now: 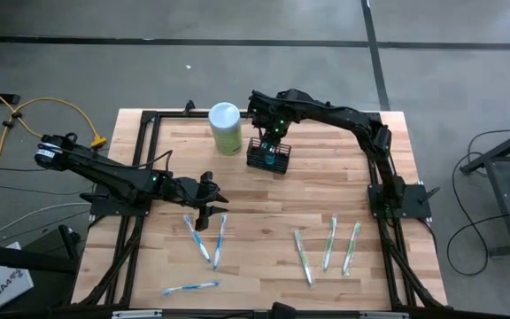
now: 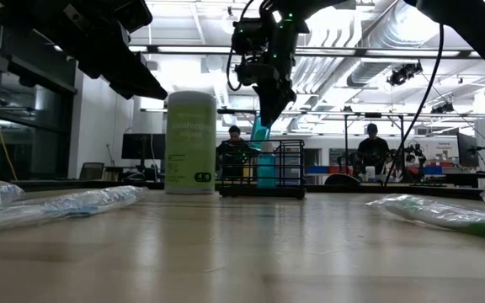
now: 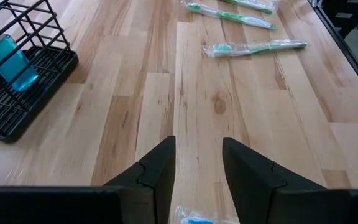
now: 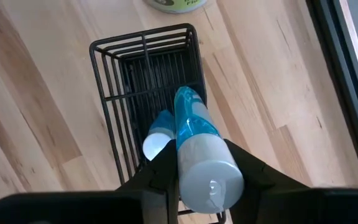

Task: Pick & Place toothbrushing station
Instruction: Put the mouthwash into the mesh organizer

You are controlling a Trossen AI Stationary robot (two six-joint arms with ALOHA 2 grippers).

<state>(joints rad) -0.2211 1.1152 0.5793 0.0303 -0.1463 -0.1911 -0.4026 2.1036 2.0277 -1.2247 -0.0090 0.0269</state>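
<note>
Currently we find the right gripper (image 4: 194, 171) directly above the toothbrushing station (image 1: 268, 158), its fingers clamped on a translucent blue tube (image 4: 197, 143) with a grey cap, long axis pointing down into the basket, where a second blue tube (image 4: 159, 134) already stands. The station sits just beside the pale green canister (image 1: 225, 128). We judge the coming move a straight descent. Well away from the station, the left gripper (image 3: 197, 168) hovers with fingers parted and empty, over the blue toothbrushes (image 1: 207, 239).

A robotics lab: exposed ceiling ducts (image 2: 369, 38), seated people (image 2: 370, 151) at monitors (image 2: 137, 146), concrete floor (image 1: 467, 80), wooden bench (image 1: 264, 199) on a metal frame.
</note>
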